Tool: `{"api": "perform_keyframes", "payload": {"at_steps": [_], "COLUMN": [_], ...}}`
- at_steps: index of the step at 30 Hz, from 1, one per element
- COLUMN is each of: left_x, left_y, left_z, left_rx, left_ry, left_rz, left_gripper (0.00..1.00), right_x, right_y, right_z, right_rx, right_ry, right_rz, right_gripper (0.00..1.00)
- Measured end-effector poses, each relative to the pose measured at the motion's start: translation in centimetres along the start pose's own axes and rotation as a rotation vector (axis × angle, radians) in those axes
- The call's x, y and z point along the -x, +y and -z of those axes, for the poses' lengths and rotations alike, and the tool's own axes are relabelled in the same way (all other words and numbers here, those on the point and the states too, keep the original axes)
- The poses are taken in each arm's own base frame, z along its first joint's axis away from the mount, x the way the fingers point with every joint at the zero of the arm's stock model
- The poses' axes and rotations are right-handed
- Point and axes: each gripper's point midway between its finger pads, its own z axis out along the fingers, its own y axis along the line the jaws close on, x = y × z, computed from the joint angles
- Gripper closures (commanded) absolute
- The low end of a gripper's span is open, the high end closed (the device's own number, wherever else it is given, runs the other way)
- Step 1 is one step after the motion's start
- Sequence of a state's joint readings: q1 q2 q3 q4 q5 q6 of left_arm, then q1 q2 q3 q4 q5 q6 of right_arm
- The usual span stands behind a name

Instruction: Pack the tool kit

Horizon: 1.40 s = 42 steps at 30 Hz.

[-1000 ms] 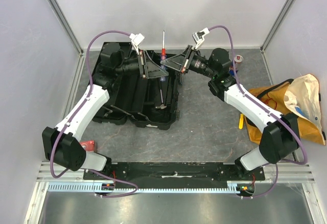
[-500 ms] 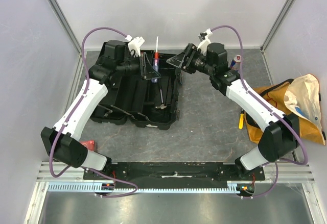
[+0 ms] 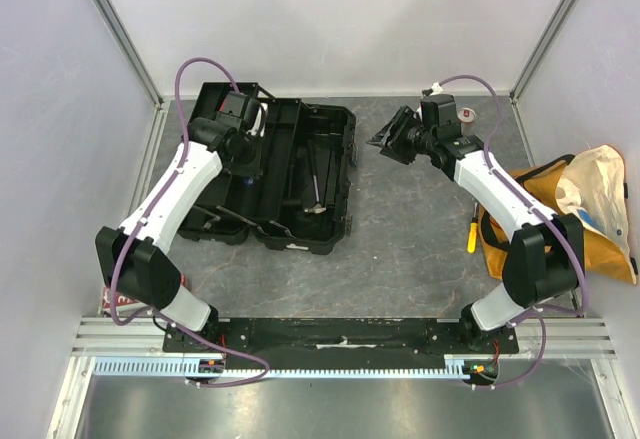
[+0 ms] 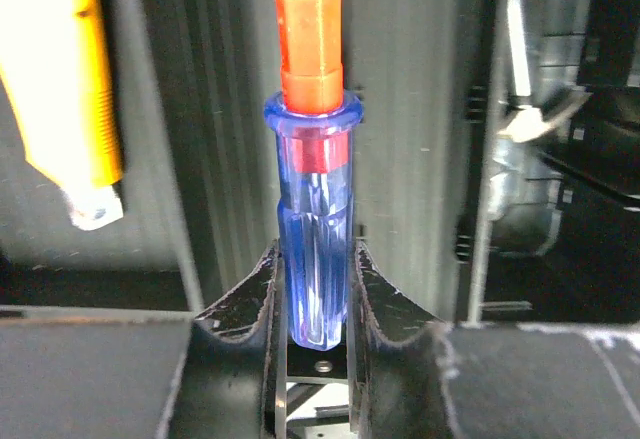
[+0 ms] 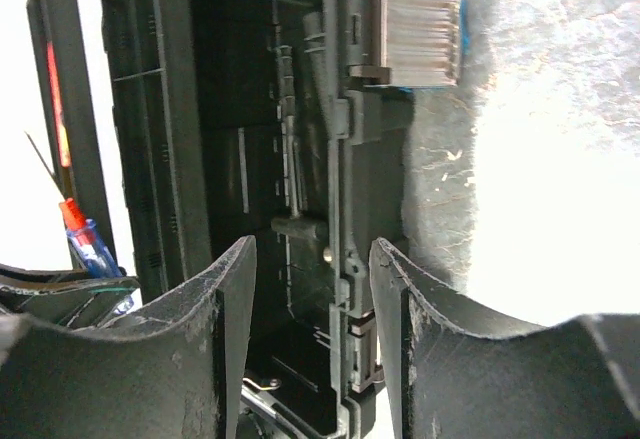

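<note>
While the left gripper [image 4: 315,281] clamps tight on the butt end of a screwdriver [image 4: 312,209], the right gripper [image 5: 312,259] hangs with its fingers parted and nothing between them, just off the right-hand side of the toolbox [image 3: 340,129].

So we're mid-stow, I'd say: one tool in hand and poised over the open case. The screwdriver points away from the wrist, out over the ribbed black floor of the box, and it isn't resting on anything that I can make out. Next it needs lowering flat into a compartment long enough for the shaft, and only then should those fingers let go. Drop it from up there and it may bounce or roll out of place.

The right arm looks free for the next pick. A yellow-handled tool [image 3: 472,237] lies out on the table [image 3: 410,229], just beside the orange bag [image 3: 590,199].

Now the kit itself: the toolbox sits at the far left of the table, lid thrown open, both black halves showing their insides. A metal tool or two lies within. The right wrist view catches a ribbed latch [image 5: 410,34] on its edge. The screwdriver has a clear blue handle, a red-orange collar and a bright shaft.
</note>
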<state>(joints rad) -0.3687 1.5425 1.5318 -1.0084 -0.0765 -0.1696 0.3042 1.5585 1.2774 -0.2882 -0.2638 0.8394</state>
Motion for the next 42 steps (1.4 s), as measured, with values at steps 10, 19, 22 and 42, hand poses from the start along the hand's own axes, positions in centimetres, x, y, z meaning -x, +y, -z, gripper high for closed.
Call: {"api": "perform_keyframes", "payload": {"at_steps": [10,19,22,42], "left_x": [-1.4,-2.3,-2.4,-1.8], "left_y": [3.0,2.9,2.8,1.8], "left_z": [-1.1,-2.2,-2.2,-1.9], "left_rx": [0.172,0.174,0.170,0.122], "left_ry": [0.066,0.122,0.124,0.115], "left_rz": [-0.028,-0.039,-0.039,-0.030], "left_gripper": [0.91,0.80,0.74,0.55], "right_x": [-0.5,-0.6,-0.3,-0.5], "right_y": [-4.4,-5.6,-6.6,-12.8], "right_z": [-1.0,-1.0,-0.8,0.9], "right_rx": [-0.119,-0.158,-0.200,-0.416], "right_ry": [0.051,0.057,0.047,0.040], "right_rz": [-0.070,-0.086,-0.097,-0.110], "right_gripper": [0.46,0.46,0.46,0.38]}}
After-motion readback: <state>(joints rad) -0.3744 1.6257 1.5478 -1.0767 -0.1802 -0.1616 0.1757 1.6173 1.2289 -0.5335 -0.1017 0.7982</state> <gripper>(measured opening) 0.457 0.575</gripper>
